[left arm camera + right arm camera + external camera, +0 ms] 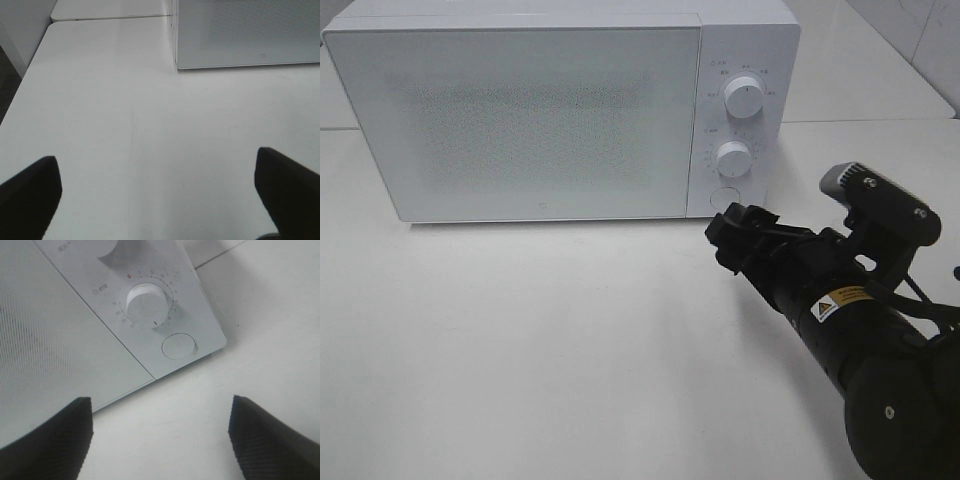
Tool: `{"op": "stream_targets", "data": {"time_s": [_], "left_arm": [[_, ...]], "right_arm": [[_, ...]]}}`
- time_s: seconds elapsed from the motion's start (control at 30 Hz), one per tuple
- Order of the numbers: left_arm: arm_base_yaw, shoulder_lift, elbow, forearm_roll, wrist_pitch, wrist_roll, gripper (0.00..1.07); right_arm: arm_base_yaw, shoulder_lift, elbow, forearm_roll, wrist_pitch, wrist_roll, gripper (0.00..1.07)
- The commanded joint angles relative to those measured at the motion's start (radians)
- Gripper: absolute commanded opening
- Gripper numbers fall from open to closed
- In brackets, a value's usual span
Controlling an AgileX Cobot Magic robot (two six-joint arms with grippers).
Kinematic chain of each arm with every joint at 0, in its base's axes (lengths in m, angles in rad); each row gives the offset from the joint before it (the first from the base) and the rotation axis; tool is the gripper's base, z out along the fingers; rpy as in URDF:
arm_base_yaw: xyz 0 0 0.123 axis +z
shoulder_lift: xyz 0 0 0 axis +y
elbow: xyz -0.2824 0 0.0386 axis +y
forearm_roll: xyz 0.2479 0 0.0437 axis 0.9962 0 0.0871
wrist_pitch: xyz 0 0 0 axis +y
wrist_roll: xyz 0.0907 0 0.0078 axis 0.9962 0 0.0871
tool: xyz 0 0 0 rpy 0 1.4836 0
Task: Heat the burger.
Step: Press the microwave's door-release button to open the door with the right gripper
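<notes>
Bright, even light; the white table [520, 350] looks washed out; the microwave [520, 120] throws a faint shadow toward six o'clock; wrist views slightly soft.

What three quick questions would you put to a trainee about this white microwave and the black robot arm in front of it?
1. True or false: the white box-shaped microwave has its door standing open.
2. How many round white dials sit on its front?
3. The black right gripper is nearest to: A) the door's left edge, B) the round flat white button under the dials, C) the microwave's top.
Key: 1 false; 2 two; 3 B.
</notes>
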Motion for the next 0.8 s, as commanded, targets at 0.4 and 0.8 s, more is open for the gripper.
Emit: {"op": "stream_targets", "data": {"time_s": [0.4, 0.8], "left_arm": [[0.0, -0.019, 0.001, -0.003, -0.017, -0.005, 0.98], [0.0, -0.019, 0.001, -0.003, -0.017, -0.005, 0.98]], "right_arm": [[0.003, 0.001, -0.006, -0.003, -0.043, 0.82, 0.49], [-0.001, 0.001, -0.006, 0.001, 0.026, 0.985, 0.0]]}}
